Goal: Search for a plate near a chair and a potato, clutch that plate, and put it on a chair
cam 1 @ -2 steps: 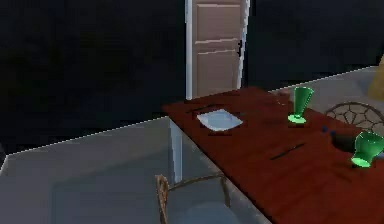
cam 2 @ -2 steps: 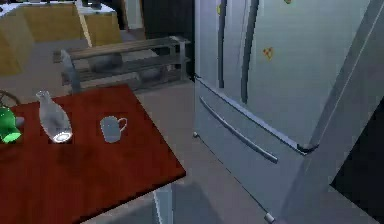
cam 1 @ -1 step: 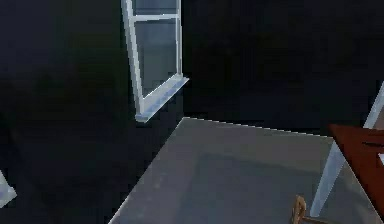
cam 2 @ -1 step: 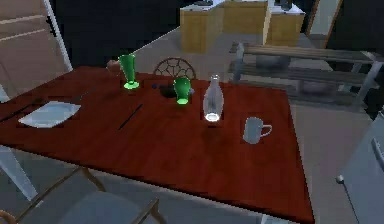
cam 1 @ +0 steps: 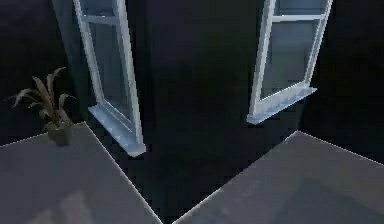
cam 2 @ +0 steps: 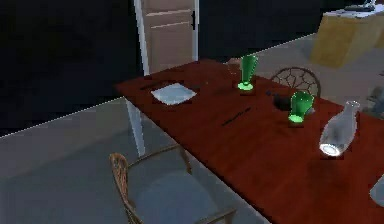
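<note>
A pale, flat, squarish plate point(cam 2: 174, 94) lies near the far left corner of a long reddish-brown table point(cam 2: 215, 140) in the arm side view. A wooden chair with a grey seat point(cam 2: 160, 187) stands at the table's near side, below the plate. The rounded back of a second chair point(cam 2: 296, 78) rises behind the table's far edge. A small dark lump point(cam 2: 275, 101) sits on the table near that second chair; I cannot tell what it is.
Two green cups point(cam 2: 246, 72) point(cam 2: 300, 106), a clear glass vase point(cam 2: 338, 134) and a thin dark utensil point(cam 2: 235, 118) stand on the table. A pale door point(cam 2: 168, 30) and a yellow cabinet point(cam 2: 345, 40) lie beyond. The forward view shows a dark wall corner point(cam 1: 190, 110), two windows point(cam 1: 108, 60) point(cam 1: 290, 55) and a potted plant point(cam 1: 52, 108).
</note>
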Robot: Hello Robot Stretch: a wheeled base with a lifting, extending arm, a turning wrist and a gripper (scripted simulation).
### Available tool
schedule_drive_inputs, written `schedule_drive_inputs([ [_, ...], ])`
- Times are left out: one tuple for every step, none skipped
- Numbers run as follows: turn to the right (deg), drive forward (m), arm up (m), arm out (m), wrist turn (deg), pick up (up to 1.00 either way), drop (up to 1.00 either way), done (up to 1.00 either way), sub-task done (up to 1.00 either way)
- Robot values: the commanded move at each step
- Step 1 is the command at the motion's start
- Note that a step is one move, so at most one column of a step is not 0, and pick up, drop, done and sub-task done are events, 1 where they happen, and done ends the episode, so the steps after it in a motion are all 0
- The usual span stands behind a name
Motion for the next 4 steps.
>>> schedule_drive_inputs([
  [39.0,0.0,0.0,0.0,0.0,0.0,0.0,0.0,0.0],
  [0.0,0.25,0.0,0.0,0.0,0.0,0.0,0.0,0.0],
  [12.0,0.0,0.0,0.0,0.0,0.0,0.0,0.0,0.0],
  [0.0,0.6,0.0,0.0,0.0,0.0,0.0,0.0,0.0],
])
